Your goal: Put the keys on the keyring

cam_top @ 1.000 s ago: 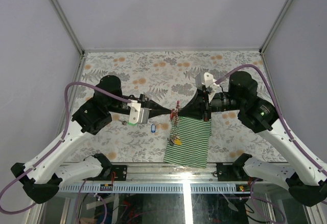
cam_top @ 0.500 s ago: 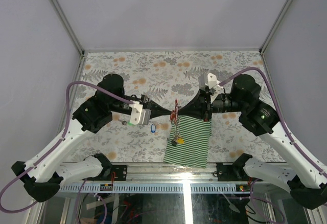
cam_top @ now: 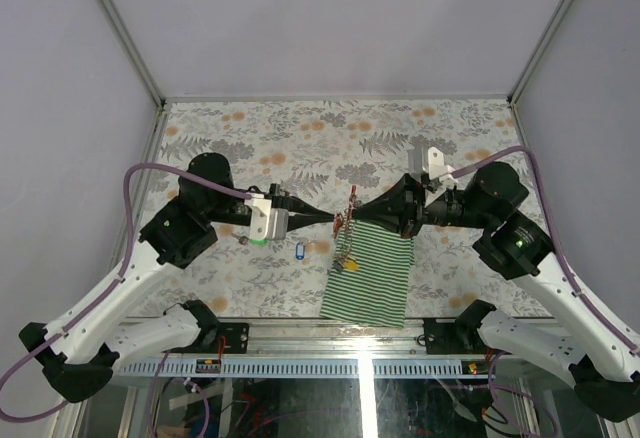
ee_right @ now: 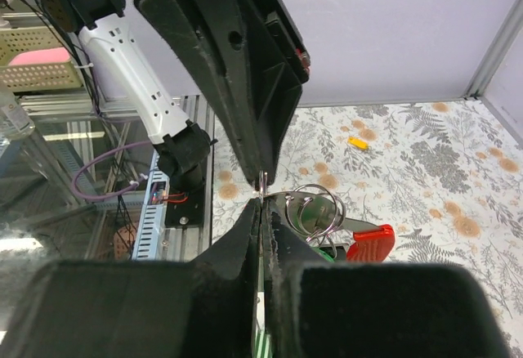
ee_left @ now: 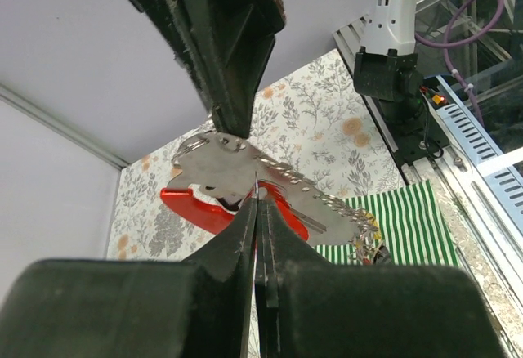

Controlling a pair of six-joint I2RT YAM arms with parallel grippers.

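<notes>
The keyring (cam_top: 346, 226) hangs in the air above the tabletop (cam_top: 300, 138), pinched between the two sets of jaws near the middle of the workspace. In the left wrist view its flat silver plate (ee_left: 219, 170) sits over the curved red clip (ee_left: 200, 208), and a metal chain (ee_left: 327, 203) trails away from them. From above, that chain drops toward the near edge and ends in a small cluster (cam_top: 347, 264) just over the left edge of the striped cloth (cam_top: 375, 278). The cluster is too small to read; it may be keys.

The left jaws are clenched on the lower edge of the silver plate. The right jaws come in from the opposite side, tip to tip with the left, and are clamped on a thin wire loop of the keyring beside its split rings (ee_right: 315, 203).

A blue-tagged key (cam_top: 298, 252) lies on the tabletop just left of the cloth, apart from the keyring. The right wrist view shows a small yellow piece (ee_right: 357, 140) lying farther off on the flowered surface.
</notes>
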